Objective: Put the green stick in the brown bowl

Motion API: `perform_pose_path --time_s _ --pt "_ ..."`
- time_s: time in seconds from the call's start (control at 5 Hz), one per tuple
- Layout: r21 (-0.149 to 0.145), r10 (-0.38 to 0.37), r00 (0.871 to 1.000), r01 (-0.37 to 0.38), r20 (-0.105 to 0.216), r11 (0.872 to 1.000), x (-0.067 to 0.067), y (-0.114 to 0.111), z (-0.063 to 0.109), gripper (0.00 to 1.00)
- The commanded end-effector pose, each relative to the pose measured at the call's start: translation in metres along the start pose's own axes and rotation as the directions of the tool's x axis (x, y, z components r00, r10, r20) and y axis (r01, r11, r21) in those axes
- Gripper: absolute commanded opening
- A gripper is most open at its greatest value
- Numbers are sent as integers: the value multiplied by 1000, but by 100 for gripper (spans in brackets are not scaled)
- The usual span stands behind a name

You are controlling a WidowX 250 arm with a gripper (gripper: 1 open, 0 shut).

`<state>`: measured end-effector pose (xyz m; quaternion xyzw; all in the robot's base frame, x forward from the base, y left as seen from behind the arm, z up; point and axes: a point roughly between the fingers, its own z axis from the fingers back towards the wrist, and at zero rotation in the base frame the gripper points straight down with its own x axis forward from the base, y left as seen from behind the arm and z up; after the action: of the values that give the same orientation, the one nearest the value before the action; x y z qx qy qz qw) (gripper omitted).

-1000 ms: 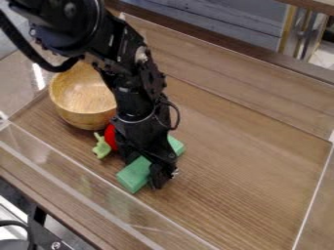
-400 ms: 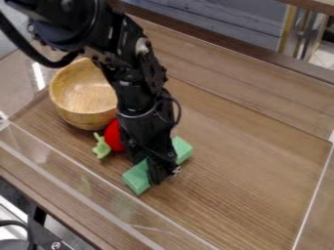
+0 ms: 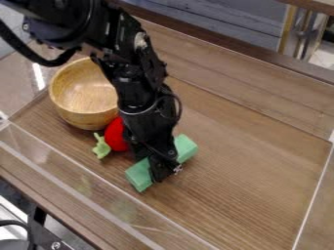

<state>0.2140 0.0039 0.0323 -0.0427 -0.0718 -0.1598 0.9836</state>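
Camera view: green stick [image 3: 162, 164] lies flat, long axis running lower-left to upper-right.

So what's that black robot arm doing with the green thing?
The robot's hand is pointing straight down and has closed around the green stick, which sits on the wooden table. A red toy fruit lies right beside it. The brown bowl is a little way behind, and it looks empty, so the stick hasn't gone in yet. It can't be told from here whether the stick is off the table.
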Motion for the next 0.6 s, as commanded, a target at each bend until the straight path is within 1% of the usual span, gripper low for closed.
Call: perform_pose_path --time_s 0.0,0.4 --pt "23 -14 998 13 63 1000 11 8 12 0" --pt "26 -26 996 24 89 999 8 4 31 0"
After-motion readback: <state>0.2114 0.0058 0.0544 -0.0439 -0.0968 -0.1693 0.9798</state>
